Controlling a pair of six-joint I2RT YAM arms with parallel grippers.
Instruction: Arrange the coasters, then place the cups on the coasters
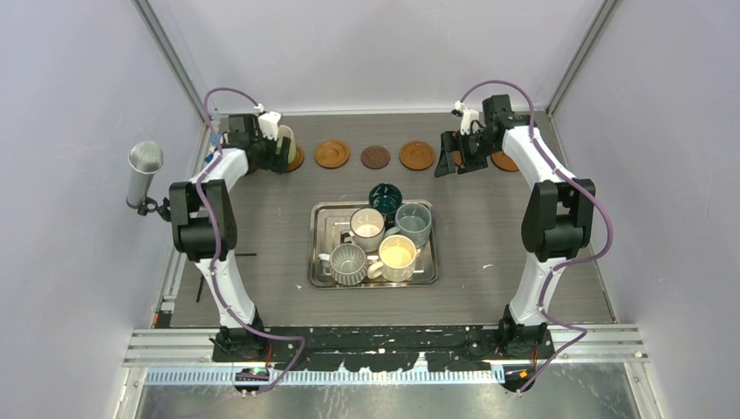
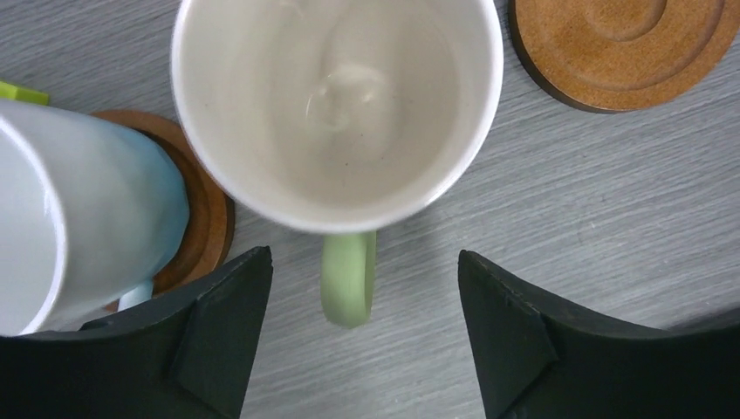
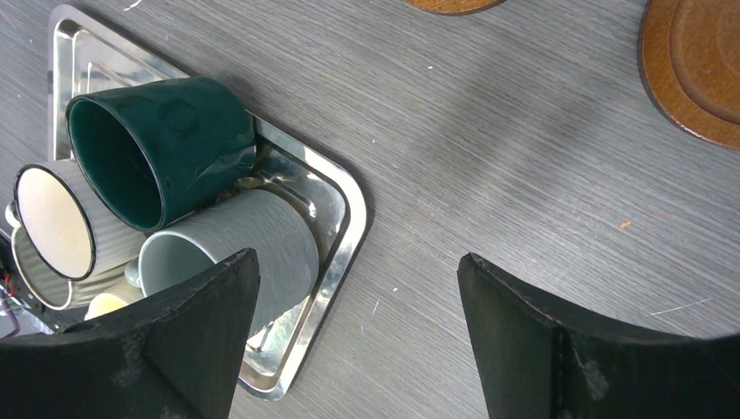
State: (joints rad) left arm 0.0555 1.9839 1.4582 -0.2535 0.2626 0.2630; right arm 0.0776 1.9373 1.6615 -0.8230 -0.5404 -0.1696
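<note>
A cream cup with a pale green handle stands upright at the back left; in the top view an orange coaster shows under this cup. My left gripper is open, its fingers on either side of the handle without touching it. To its left a white and light-blue cup stands on another coaster. My right gripper hangs open and empty over bare table at the back right. Several cups sit on the steel tray, among them a dark teal one.
Bare coasters line the back: orange, dark brown, orange, and two partly behind the right arm. In the right wrist view the tray corner reaches in between the fingers. A microphone stands at the left wall.
</note>
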